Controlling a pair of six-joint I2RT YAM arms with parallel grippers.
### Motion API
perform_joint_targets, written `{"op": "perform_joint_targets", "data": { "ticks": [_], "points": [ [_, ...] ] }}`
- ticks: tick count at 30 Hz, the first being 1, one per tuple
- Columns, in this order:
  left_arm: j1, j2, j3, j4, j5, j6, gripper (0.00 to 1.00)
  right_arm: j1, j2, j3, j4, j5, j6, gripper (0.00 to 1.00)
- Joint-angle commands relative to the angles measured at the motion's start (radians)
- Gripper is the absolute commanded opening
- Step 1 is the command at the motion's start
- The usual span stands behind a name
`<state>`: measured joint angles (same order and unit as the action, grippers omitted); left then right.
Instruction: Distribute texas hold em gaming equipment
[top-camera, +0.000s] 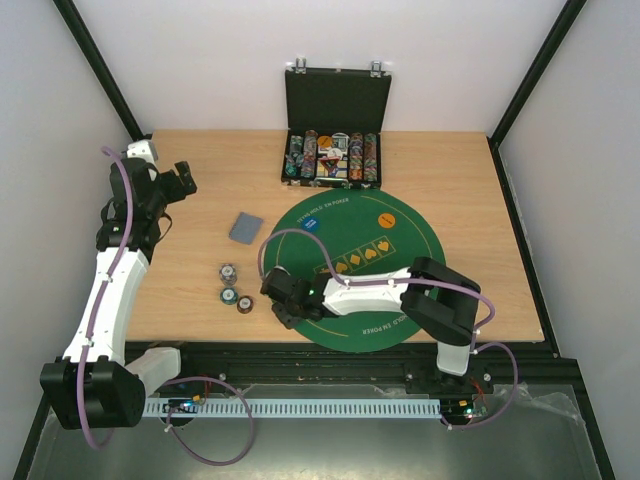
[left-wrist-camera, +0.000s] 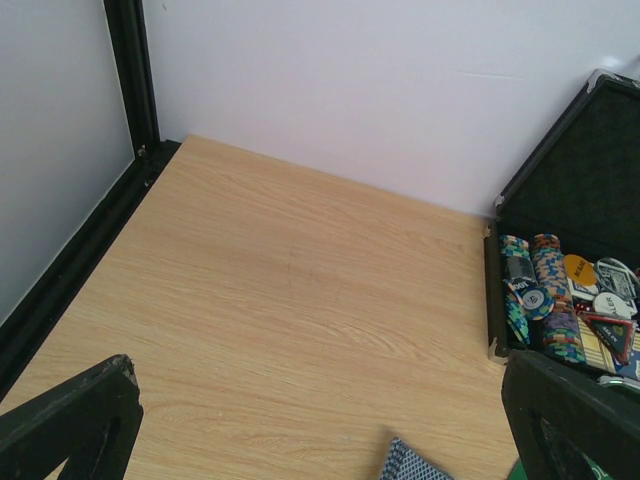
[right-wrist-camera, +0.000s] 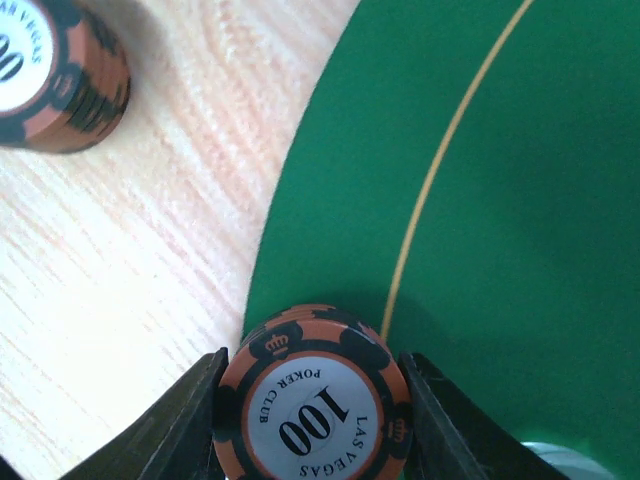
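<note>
My right gripper (top-camera: 281, 300) is at the left edge of the green mat (top-camera: 400, 262). In the right wrist view the gripper (right-wrist-camera: 312, 368) is shut on a stack of orange-and-black "100" poker chips (right-wrist-camera: 312, 405), which stands on the mat's edge. Another orange chip stack (right-wrist-camera: 55, 75) stands on the wood. Three small chip stacks (top-camera: 230, 273) sit left of the mat. The grey-blue card deck (top-camera: 246, 227) lies on the wood, and its corner shows in the left wrist view (left-wrist-camera: 408, 465). A blue button (top-camera: 311, 224) and an orange button (top-camera: 383, 216) lie on the mat. My left gripper (top-camera: 182, 180) is open and empty (left-wrist-camera: 318, 405).
The black hinged case (top-camera: 332, 150) stands open at the back with rows of chips; it also shows in the left wrist view (left-wrist-camera: 585, 170). White walls and black frame posts (left-wrist-camera: 130, 75) enclose the wooden table (top-camera: 200, 160).
</note>
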<state>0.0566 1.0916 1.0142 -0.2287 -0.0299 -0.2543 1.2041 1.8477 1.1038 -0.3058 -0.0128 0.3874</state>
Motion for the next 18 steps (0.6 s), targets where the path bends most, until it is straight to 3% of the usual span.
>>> {"op": "perform_joint_targets", "data": {
  "ticks": [1, 18],
  "points": [
    [0.003, 0.002, -0.006, 0.017, 0.008, -0.007, 1.00, 0.025, -0.030, -0.021, -0.008, 0.015, 0.016, 0.40],
    [0.003, 0.004, -0.009, 0.019, 0.016, -0.009, 0.99, 0.048, -0.060, -0.088, -0.019, 0.036, 0.038, 0.40]
  ]
}}
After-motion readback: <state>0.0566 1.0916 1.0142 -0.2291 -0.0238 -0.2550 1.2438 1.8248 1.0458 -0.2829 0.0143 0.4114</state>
